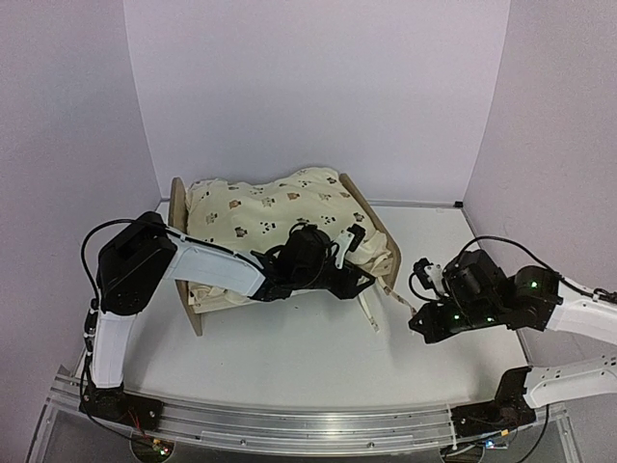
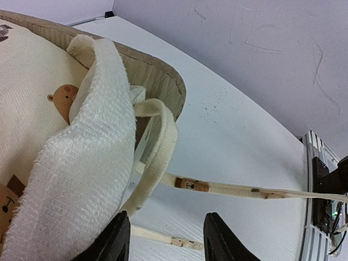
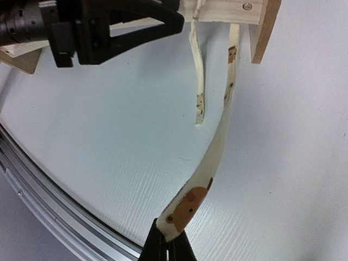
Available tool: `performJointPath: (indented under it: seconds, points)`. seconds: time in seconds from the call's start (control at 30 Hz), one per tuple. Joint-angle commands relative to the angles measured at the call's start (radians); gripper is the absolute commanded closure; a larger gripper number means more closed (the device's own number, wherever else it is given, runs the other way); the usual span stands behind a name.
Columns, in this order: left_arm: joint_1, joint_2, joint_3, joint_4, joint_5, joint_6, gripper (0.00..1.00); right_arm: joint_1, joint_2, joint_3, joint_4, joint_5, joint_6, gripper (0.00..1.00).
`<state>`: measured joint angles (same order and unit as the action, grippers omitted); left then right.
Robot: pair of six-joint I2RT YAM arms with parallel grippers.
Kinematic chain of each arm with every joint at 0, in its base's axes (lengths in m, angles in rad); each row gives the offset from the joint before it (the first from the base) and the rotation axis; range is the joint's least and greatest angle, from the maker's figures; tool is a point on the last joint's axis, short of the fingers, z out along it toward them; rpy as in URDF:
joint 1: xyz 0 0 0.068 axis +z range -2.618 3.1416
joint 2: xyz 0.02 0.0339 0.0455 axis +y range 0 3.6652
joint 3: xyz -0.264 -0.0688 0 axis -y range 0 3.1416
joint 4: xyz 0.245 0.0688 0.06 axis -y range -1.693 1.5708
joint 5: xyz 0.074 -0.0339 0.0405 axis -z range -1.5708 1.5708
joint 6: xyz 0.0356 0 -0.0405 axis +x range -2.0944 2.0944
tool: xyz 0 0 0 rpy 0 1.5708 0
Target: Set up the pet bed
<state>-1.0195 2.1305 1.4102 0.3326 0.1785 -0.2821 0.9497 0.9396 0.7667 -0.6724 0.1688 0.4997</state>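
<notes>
The pet bed (image 1: 178, 207) stands on the table (image 1: 318, 357) with the quilt (image 1: 270, 207) draped over it. Off the bed's right end, the right gripper (image 3: 167, 246) is fully closed on the tip of one quilt tie (image 3: 217, 152), holding it stretched away from the bed, presumably ready for fastening. The second tie (image 3: 198, 81) hangs slack beside the bed. At the bed's near right corner, the left gripper (image 2: 166, 242) stands about half open with nothing clamped. The quilt's hem only rests against one finger, probably to steady it.

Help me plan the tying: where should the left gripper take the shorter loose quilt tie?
Probably near its free end, from above with jaws straddling its width: the short tie lies flat and narrow on the table, apart from the long tie the right gripper pinches.
</notes>
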Motion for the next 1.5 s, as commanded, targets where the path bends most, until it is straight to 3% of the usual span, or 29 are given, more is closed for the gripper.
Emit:
performJointPath:
  seconds: [0.0, 0.3, 0.47, 0.9, 1.1, 1.3, 1.47]
  points:
    - [0.028, 0.004, -0.053, -0.008, -0.008, -0.046, 0.52, 0.005, 0.005, -0.032, 0.055, 0.028, 0.003, 1.00]
    - [-0.008, 0.018, -0.072, 0.002, -0.120, -0.063, 0.53, 0.005, 0.056, -0.057, 0.189, -0.085, -0.023, 1.00]
    - [-0.017, -0.037, -0.132, 0.002, -0.129, -0.062, 0.52, 0.006, 0.241, -0.032, 0.317, -0.217, -0.005, 1.00]
    - [-0.017, -0.176, -0.305, -0.016, -0.150, -0.088, 0.51, 0.007, 0.612, 0.034, 0.466, -0.274, 0.049, 0.99]
    - [-0.018, -0.181, -0.323, -0.014, -0.156, -0.092, 0.51, 0.007, 0.583, 0.055, 0.443, -0.263, 0.031, 0.68]
    - [-0.020, -0.188, -0.313, -0.024, -0.142, -0.091, 0.51, 0.007, 0.425, 0.074, 0.270, -0.070, -0.003, 0.38]
    - [-0.037, -0.188, -0.304, -0.038, -0.140, -0.089, 0.51, 0.007, 0.343, 0.020, 0.212, 0.115, -0.001, 0.33]
